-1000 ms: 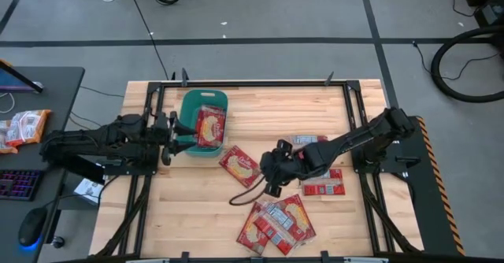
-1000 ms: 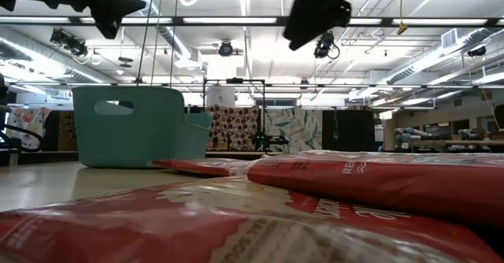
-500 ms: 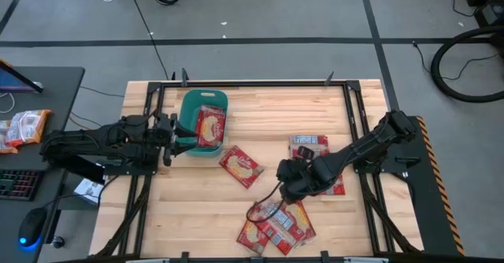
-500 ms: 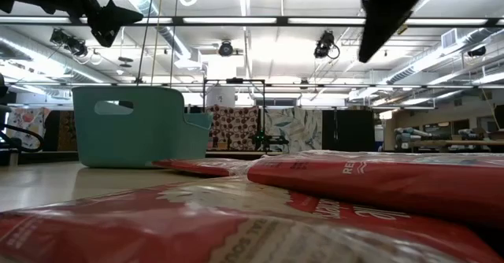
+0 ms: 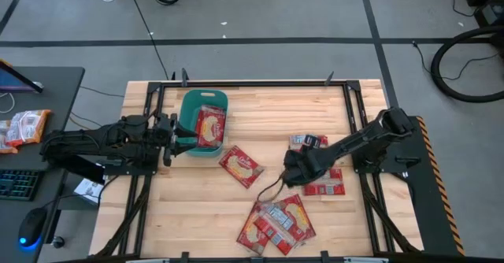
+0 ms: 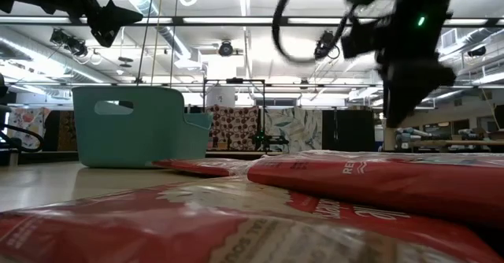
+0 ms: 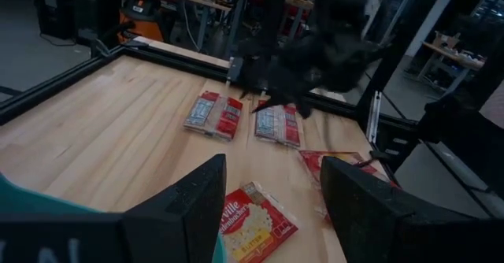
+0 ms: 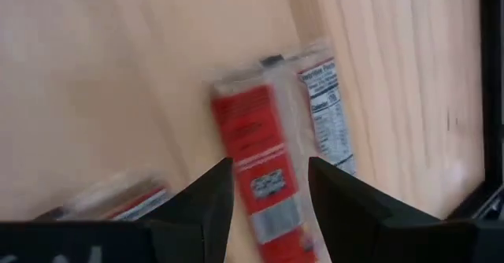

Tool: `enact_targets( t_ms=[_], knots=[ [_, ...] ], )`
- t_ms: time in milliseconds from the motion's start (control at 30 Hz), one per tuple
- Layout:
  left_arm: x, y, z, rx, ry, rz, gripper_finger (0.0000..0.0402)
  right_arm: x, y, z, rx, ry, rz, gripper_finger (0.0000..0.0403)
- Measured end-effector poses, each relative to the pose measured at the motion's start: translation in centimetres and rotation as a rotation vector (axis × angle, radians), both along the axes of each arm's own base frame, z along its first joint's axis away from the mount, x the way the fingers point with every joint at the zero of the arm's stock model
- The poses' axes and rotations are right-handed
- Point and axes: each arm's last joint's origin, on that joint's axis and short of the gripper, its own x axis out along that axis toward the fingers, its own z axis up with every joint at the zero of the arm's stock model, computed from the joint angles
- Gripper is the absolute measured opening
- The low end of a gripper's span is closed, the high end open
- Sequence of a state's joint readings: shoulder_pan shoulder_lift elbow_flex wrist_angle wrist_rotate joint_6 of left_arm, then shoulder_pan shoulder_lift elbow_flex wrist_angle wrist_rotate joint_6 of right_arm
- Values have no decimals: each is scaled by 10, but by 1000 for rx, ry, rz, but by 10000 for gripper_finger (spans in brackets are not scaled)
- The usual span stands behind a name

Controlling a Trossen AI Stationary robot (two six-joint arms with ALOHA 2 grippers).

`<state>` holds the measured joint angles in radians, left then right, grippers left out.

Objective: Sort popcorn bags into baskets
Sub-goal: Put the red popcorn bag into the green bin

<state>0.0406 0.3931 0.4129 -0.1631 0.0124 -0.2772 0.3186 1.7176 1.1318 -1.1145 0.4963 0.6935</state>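
The right gripper [image 5: 290, 167] hangs with fingers spread over a red popcorn bag [image 8: 264, 168] on the table [image 5: 260, 113], holding nothing. The left gripper [image 5: 175, 132], also spread, waits beside the teal basket [image 5: 189, 100], which holds one bag [image 5: 209, 127]; other bags [image 5: 276, 222] lie on the table

Beside the wooden table [image 5: 260, 105]: a dark desk [image 5: 31, 113] with orange-and-white snack packets [image 5: 22, 127], keyboard [image 5: 17, 183], mouse [image 5: 31, 229]. Black cables [image 5: 461, 66] on the grey floor.
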Motion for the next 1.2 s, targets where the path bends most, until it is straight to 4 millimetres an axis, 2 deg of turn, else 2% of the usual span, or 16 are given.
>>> enact_targets(
  t_ms=[167, 367, 467, 567, 667, 833, 1033, 1200],
  knots=[
    [0, 0, 0, 1, 0, 0, 210, 7, -35, -16, 101, 40, -1, 170],
    [0, 0, 0, 2, 0, 0, 210, 20, -72, -14, 156, -34, 20, 168],
    [0, 0, 0, 3, 1, 0, 210, 25, -84, -14, 204, -66, 35, 168],
    [0, 0, 0, 3, 1, 0, 210, 33, -86, -13, 252, -132, 89, 168],
    [0, 0, 0, 3, 0, 0, 210, 43, -72, -11, 247, -215, 196, 168],
    [0, 0, 0, 2, 1, 0, 210, 60, -32, -14, 129, -276, 445, 168],
    [9, -4, -8, -12, 83, -80, 210, 80, 17, -20, -24, -231, 643, 168],
    [20, -9, -14, -12, 136, -111, 210, 93, 45, -30, -129, -165, 775, 168]
  ],
)
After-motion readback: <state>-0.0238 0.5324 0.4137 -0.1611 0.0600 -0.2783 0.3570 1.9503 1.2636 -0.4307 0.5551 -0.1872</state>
